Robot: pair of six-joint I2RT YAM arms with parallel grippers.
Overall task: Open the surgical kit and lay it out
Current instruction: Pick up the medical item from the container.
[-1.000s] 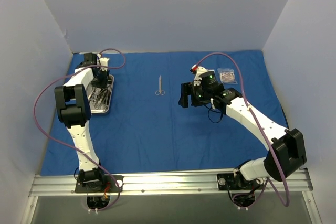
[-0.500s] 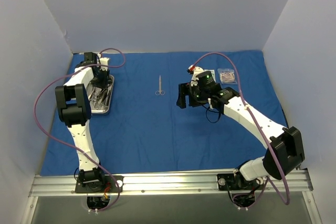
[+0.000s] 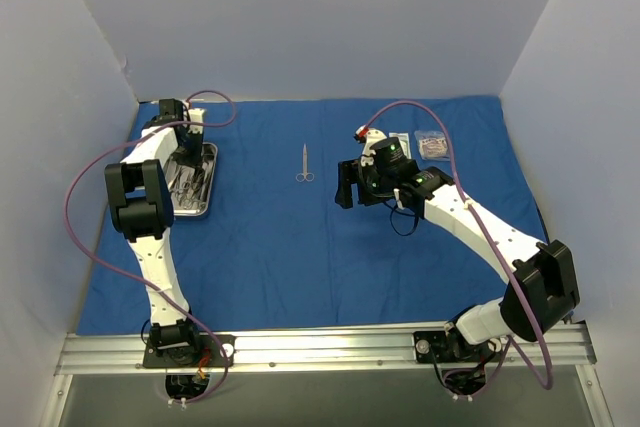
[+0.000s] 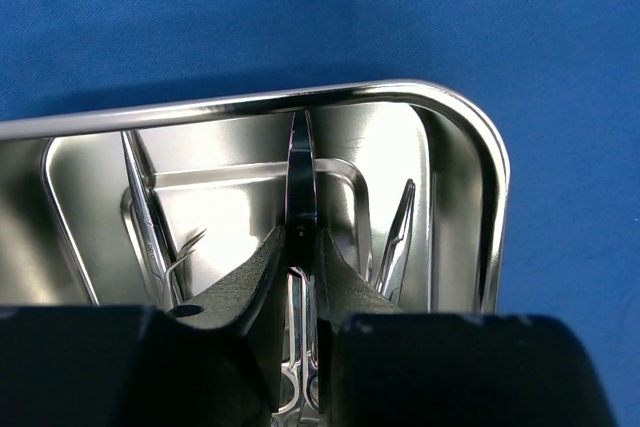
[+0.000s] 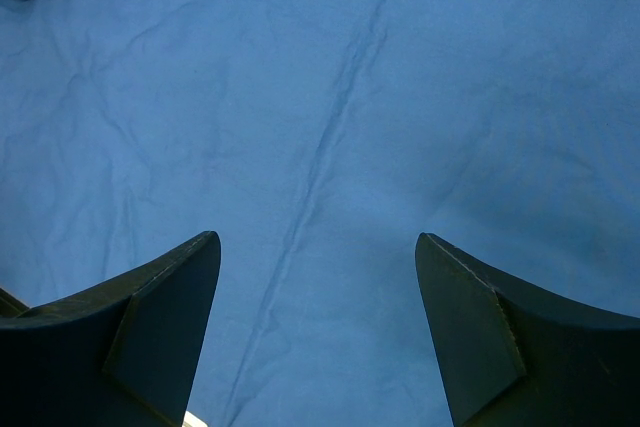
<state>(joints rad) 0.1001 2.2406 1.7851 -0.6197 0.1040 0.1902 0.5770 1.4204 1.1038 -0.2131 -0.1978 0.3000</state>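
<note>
Both bases bolted side by side on the near rail (image 3: 320, 347).

On the left: up from the base, folded back at the elbow, then forward along the left edge of the blue cloth wrap (image 3: 280, 247) to its far-left corner. Left gripper (image 4: 301, 237) dipped nose-down into the steel tray (image 4: 200, 107). Pinched narrow there, fingers (image 4: 250, 282) pressed to either side of a thin steel instrument (image 4: 300, 162) standing on edge between them. More slim silver tools (image 4: 143, 212) lying on both sides of it in the tray, polished and mirror-bright.

On the right: out from the base, bent at the elbow, forearm slanting low across the cloth toward the middle. Right gripper (image 5: 318, 239) hanging above bare cloth. Spread wide, fingers (image 5: 165, 317) holding nothing.

Cloth spread flat over the tabletop, royal blue, lightly creased.

Farther out, near the middle: a scissor-handled clamp (image 3: 304, 163) alone on the cloth, rings toward the arms, tip toward the back wall, well apart from tray and right gripper.

At the far right: a small packet (image 3: 432, 144) flat on the cloth, and a second pale packet (image 3: 398, 137) near it, close behind the right wrist.
</note>
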